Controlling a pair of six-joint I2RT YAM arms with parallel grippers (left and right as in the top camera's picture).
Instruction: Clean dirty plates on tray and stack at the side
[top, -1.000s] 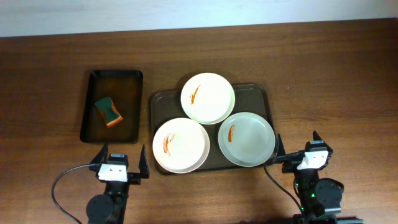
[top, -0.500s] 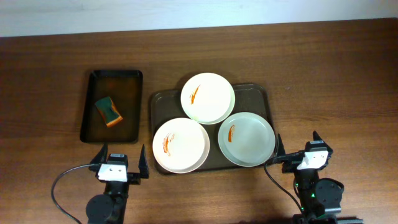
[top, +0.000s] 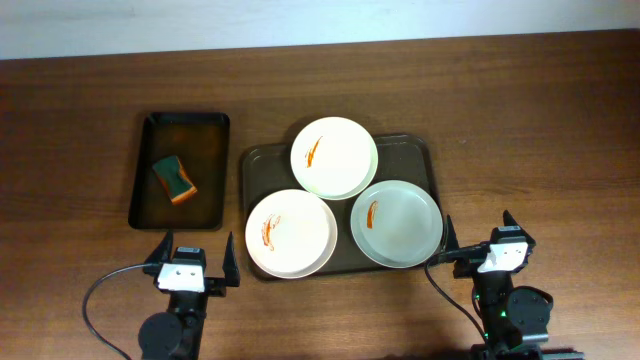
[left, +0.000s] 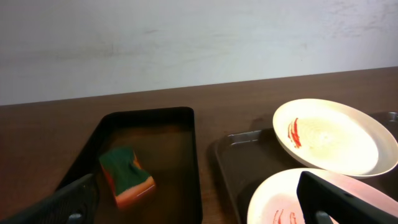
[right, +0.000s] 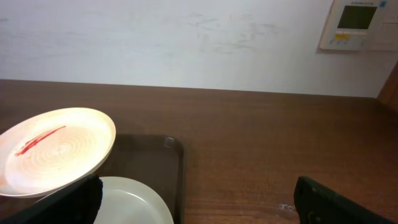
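Three dirty plates lie on the dark tray (top: 420, 150): a cream plate (top: 334, 157) at the back, a cream plate (top: 290, 233) at the front left, and a grey-green plate (top: 396, 223) at the front right, each with orange-red smears. My left gripper (top: 191, 265) is open and empty near the table's front edge, left of the tray. My right gripper (top: 481, 240) is open and empty just right of the tray's front corner. The left wrist view shows both cream plates (left: 328, 135) (left: 286, 199). The right wrist view shows the back plate (right: 53, 149) and the grey-green plate (right: 130, 202).
A smaller black tray (top: 210, 125) at the left holds a green and orange sponge (top: 174, 179), also in the left wrist view (left: 127, 174). Bare wooden table (top: 540, 130) lies right of the dark tray. A wall panel (right: 359, 25) hangs behind.
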